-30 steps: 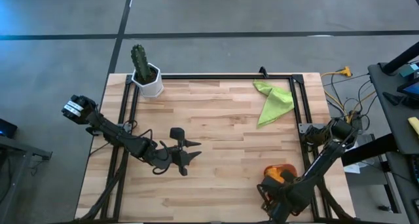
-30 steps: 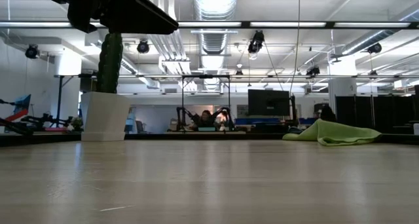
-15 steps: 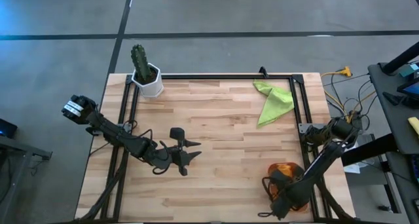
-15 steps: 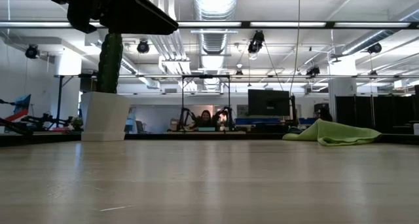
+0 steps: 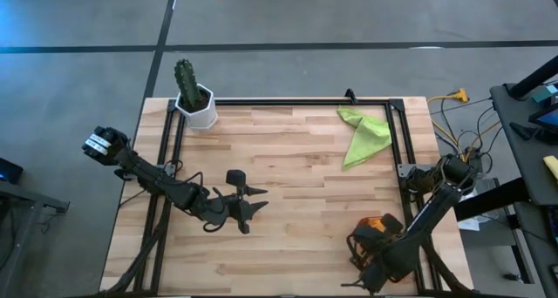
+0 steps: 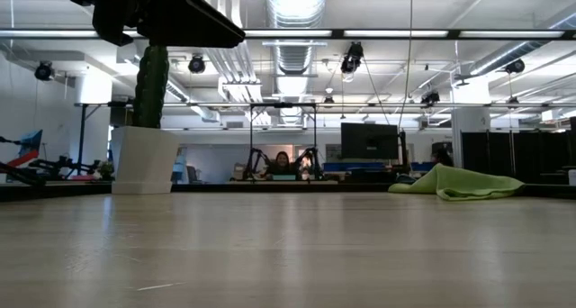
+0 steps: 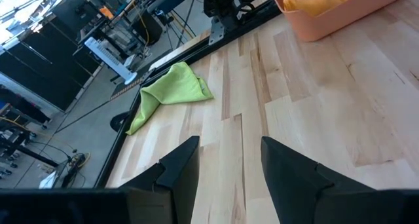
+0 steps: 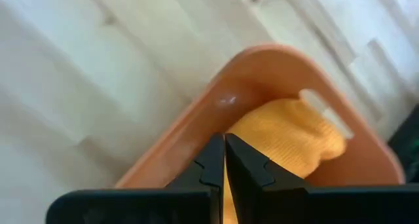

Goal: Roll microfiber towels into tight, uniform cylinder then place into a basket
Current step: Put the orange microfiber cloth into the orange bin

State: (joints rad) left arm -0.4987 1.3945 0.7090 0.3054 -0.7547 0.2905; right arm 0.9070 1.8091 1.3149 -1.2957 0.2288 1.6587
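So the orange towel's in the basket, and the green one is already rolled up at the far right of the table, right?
Not quite. The orange towel does sit in the basket, under the shut right gripper. The green towel is at the far right of the table, but it is not rolled: the high view and the left wrist view show it lying loosely crumpled.

Smooth pale wood table [image 5: 288,167]; soft green cloth towel [image 5: 364,134]; glossy plastic basket [image 8: 262,86].

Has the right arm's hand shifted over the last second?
Yes. In the high view the right hand has moved slightly toward the table's middle, away from its near edge, above the terracotta plastic basket holding the orange towel.
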